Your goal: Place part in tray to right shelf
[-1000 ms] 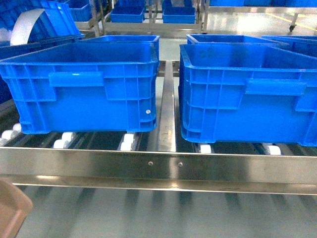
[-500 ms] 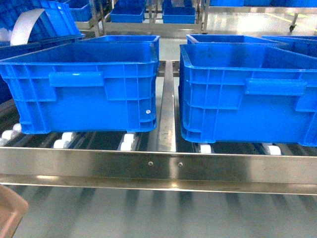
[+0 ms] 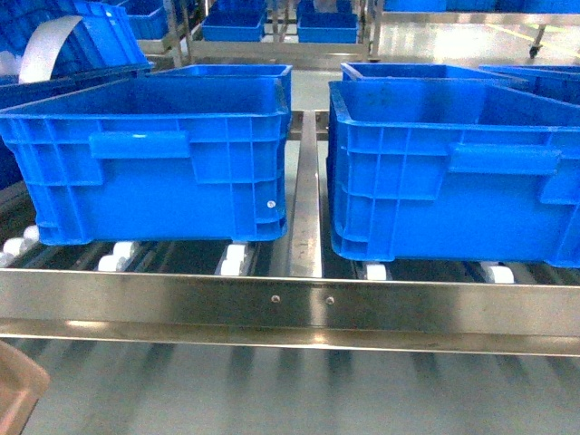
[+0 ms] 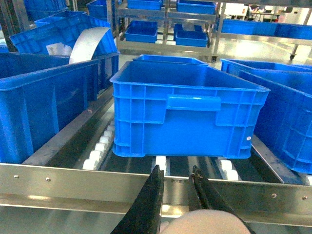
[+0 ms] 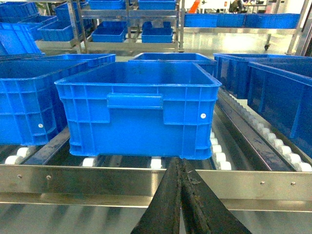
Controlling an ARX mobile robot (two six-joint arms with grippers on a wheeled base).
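The tray shows as a pale beige corner (image 3: 18, 399) at the bottom left of the head view. In the left wrist view its rounded beige end (image 4: 204, 225) sits between the black fingers of my left gripper (image 4: 175, 169), which is shut on it low down, tips apart. My right gripper (image 5: 180, 161) is shut with nothing in it. Both grippers hang just in front of the right shelf's steel front rail (image 3: 290, 304). The part is out of view.
Two large blue crates (image 3: 154, 159) (image 3: 453, 168) stand on the white rollers (image 3: 234, 258) right behind the rail, split by a steel divider (image 3: 304, 181). More crates and racks stand behind. A tilted crate with a white sheet (image 4: 87, 44) is at the left.
The beige tray corner has sunk lower in the head view's bottom-left corner. Nothing else has moved.
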